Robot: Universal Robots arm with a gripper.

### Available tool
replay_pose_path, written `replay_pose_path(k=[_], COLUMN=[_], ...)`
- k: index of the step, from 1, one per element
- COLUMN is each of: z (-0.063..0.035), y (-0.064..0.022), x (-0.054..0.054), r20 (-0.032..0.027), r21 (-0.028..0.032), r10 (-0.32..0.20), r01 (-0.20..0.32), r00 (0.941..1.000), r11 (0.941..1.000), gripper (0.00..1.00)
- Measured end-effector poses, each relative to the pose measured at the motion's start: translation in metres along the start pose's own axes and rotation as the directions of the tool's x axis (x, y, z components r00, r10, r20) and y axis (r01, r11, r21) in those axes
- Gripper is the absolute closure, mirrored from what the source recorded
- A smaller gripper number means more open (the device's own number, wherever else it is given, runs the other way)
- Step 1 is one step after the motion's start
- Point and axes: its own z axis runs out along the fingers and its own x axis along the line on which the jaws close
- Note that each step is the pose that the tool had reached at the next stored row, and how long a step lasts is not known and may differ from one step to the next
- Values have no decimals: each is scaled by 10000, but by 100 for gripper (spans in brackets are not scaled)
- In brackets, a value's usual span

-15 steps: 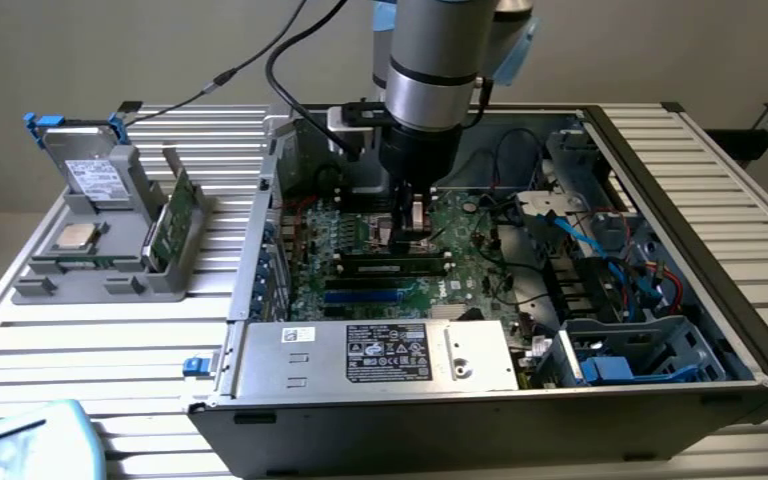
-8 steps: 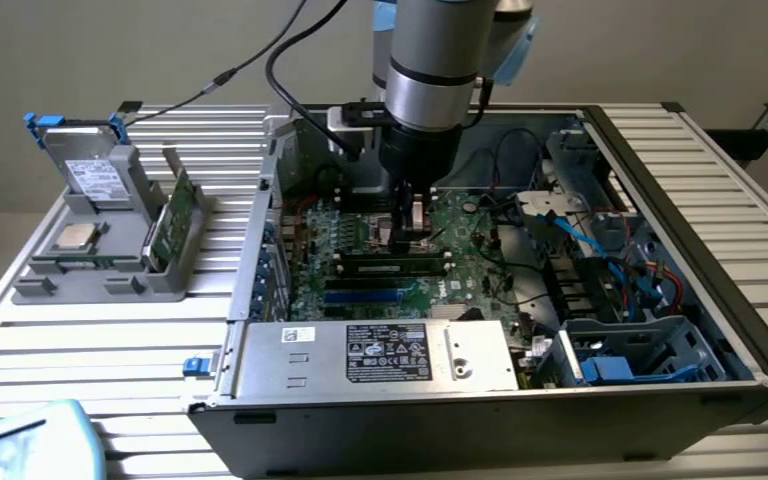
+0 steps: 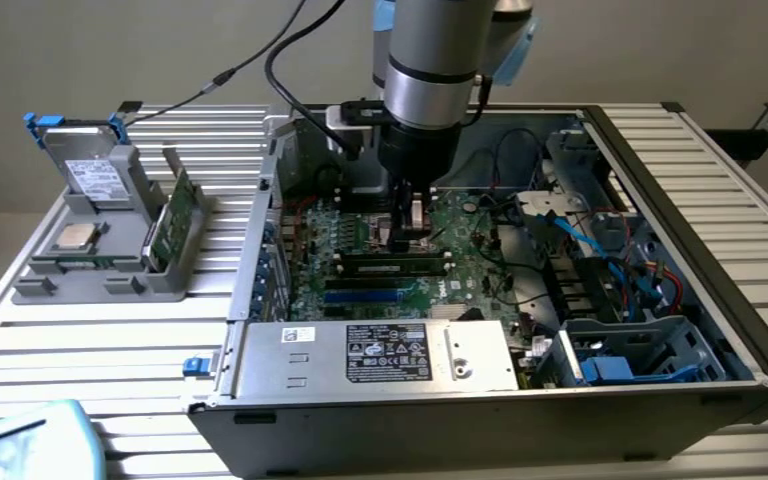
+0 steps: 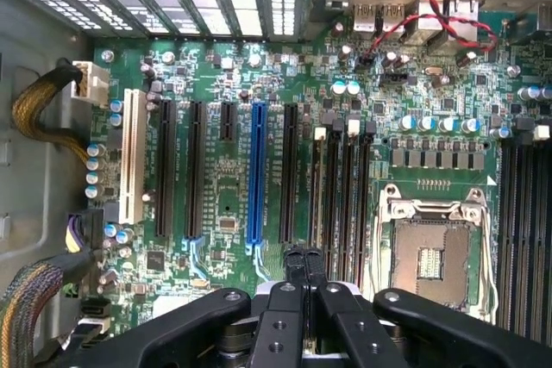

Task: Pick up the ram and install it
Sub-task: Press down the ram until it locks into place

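Long narrow ram (image 3: 391, 266), row of dark chips

Open computer case (image 3: 491, 430) on a slatted table (image 3: 104, 350), grey holder (image 3: 84, 270) just beside.

Motherboard (image 4: 233, 84) glossy green laminate; jaws matt black; arm (image 3: 431, 50) satin silver metal; table (image 3: 77, 340) ribbed bare aluminium

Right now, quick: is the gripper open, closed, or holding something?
Gripper: closed, nothing visibly held, fingers low over the motherboard.
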Motion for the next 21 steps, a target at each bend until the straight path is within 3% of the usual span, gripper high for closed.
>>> replay_pose_path(k=[6, 8, 14, 21], z=[-36, -38, -38, -38], y=[4, 5, 5, 5], x=[1, 1, 1, 1], r20=[-103, -104, -27, 65], r21=[17, 5, -17, -54], r10=[-954, -723, 230, 1387], r01=[954, 723, -230, -1386], r00=[9954, 9973, 9997, 9903], r11=[9954, 9974, 9997, 9903], gripper=[89, 89, 89, 89])
